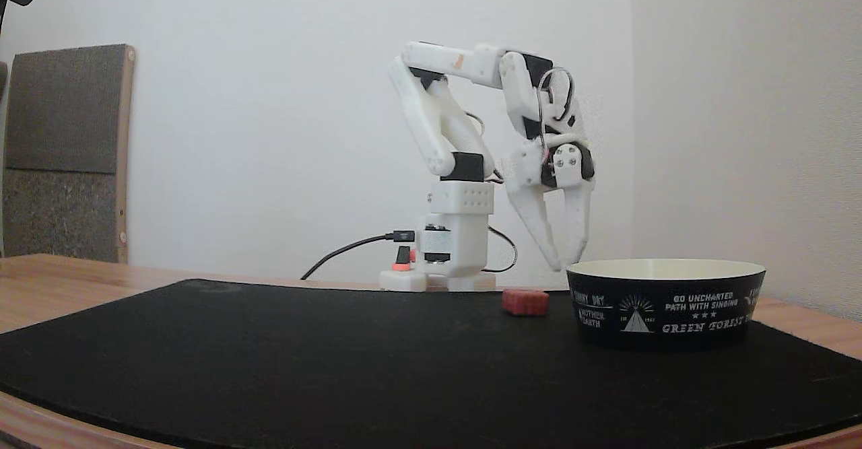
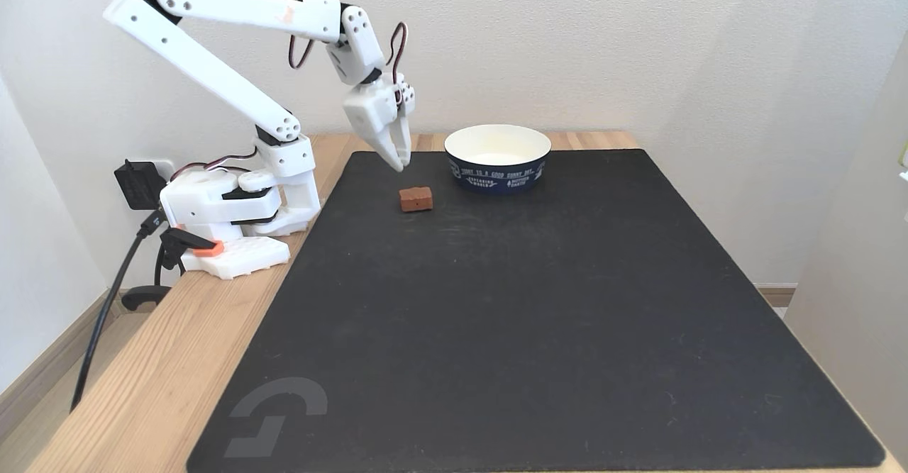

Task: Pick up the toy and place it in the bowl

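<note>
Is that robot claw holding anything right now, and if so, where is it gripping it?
Nothing is held. The end effector hangs in the air with nothing between its fingers, above the red toy block, which lies on the black mat beside the bowl.

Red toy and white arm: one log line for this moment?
toy: on mat, untouched | gripper: above toy, empty, slightly open | bowl: empty

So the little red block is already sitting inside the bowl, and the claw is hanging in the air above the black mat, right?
Not quite. The red block lies on the black mat beside the bowl, not inside it; the fixed view from above shows the bowl's cream inside bare. The claw does hang in the air above the mat.
</note>
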